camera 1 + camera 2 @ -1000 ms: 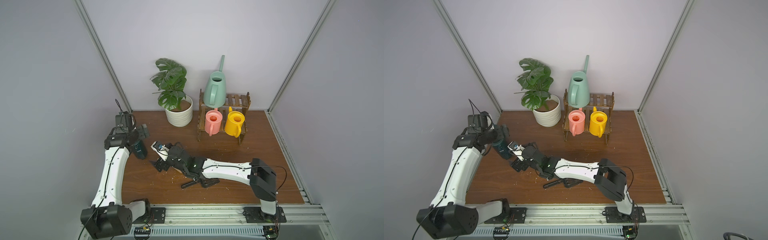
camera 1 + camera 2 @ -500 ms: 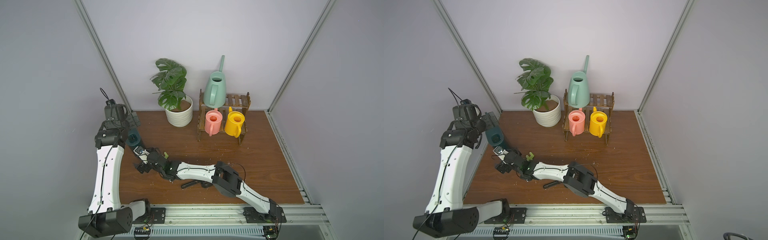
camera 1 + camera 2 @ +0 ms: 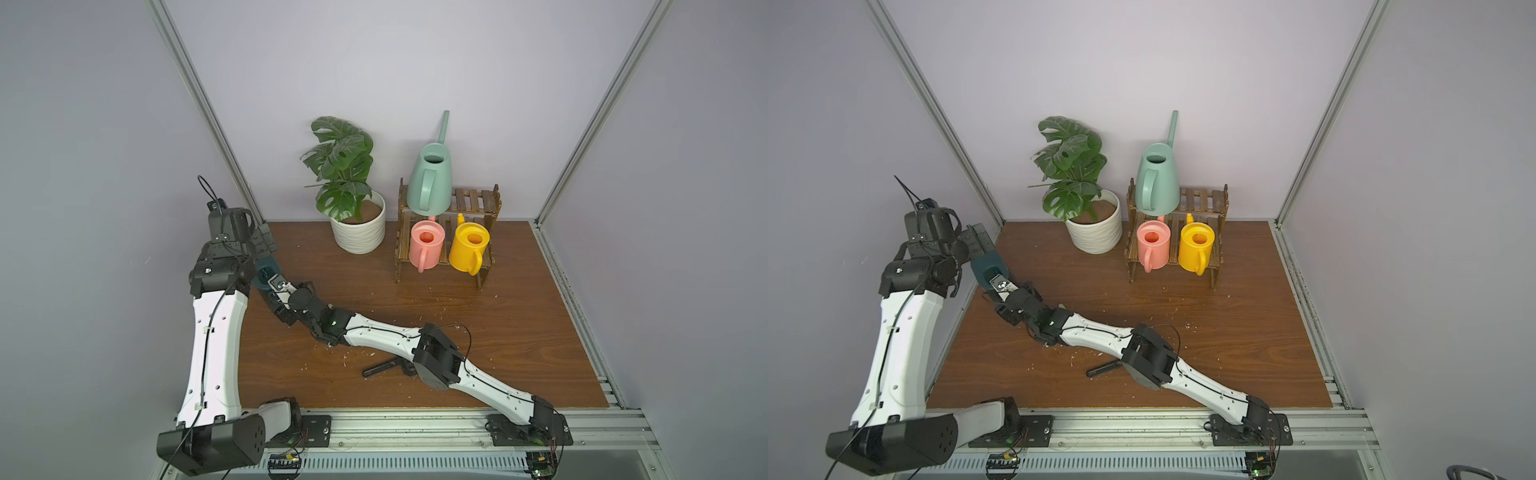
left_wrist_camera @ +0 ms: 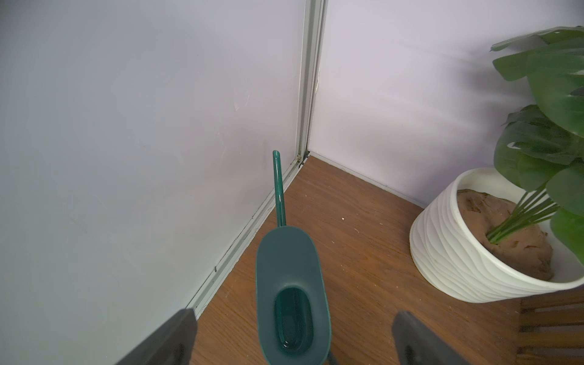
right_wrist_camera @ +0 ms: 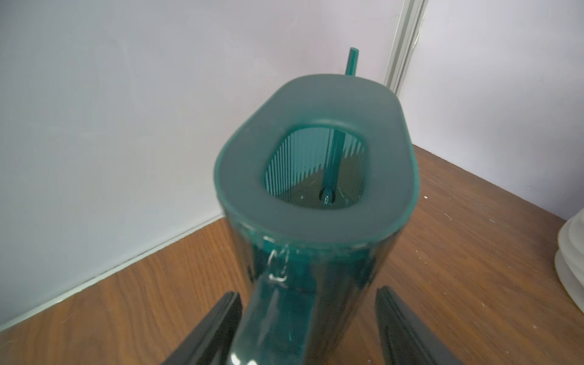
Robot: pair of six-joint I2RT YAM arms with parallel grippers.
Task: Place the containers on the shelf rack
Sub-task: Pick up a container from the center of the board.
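The dark teal ribbed container (image 3: 266,275) (image 3: 988,264) stands upright on the table by the left wall, its thin spout (image 4: 279,189) towards the corner. My left gripper (image 4: 294,343) hangs open above its top, fingers (image 4: 170,341) wide apart and clear of it. My right gripper (image 5: 311,331) straddles its handle (image 5: 278,319), jaws open with a gap on one side. The shelf rack (image 3: 473,200) (image 3: 1201,200) stands at the back. It holds the sage-green container (image 3: 430,178) on top, and the pink (image 3: 426,246) and yellow (image 3: 469,248) containers below.
A white ribbed pot (image 3: 359,235) (image 4: 467,259) with a leafy plant stands between the teal container and the rack. A black stick-like object (image 3: 380,368) lies under the right arm. The left wall is close beside the teal container.
My right arm has stretched to the back left, and its jaws have narrowed around the teal container's handle. The left arm rose and swung towards the wall half a second ago, then stayed.
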